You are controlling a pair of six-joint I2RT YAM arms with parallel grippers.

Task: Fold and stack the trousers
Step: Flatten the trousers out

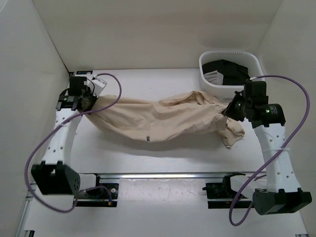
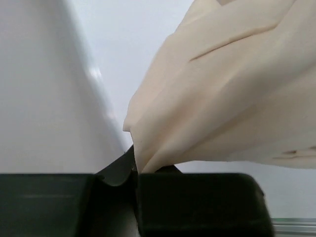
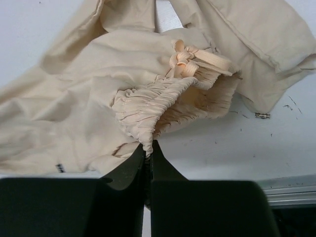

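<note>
The beige trousers (image 1: 158, 118) stretch left to right across the table, hanging slightly between the two arms. My left gripper (image 1: 90, 103) is shut on their left end; in the left wrist view the cloth (image 2: 227, 94) rises out of the closed jaws of the gripper (image 2: 136, 170). At the right, my right gripper (image 1: 228, 111) is shut on the gathered elastic waistband (image 3: 158, 101), pinched at the tips of the gripper (image 3: 148, 150). A drawstring bow (image 3: 180, 57) lies on the waistband. A fold of fabric (image 1: 233, 133) droops below the right gripper.
A white basket (image 1: 253, 60) at the back right holds black clothing with a white patch (image 1: 224, 71). White walls close in the table at left, back and right. A metal rail (image 1: 163, 175) runs across the front by the arm bases.
</note>
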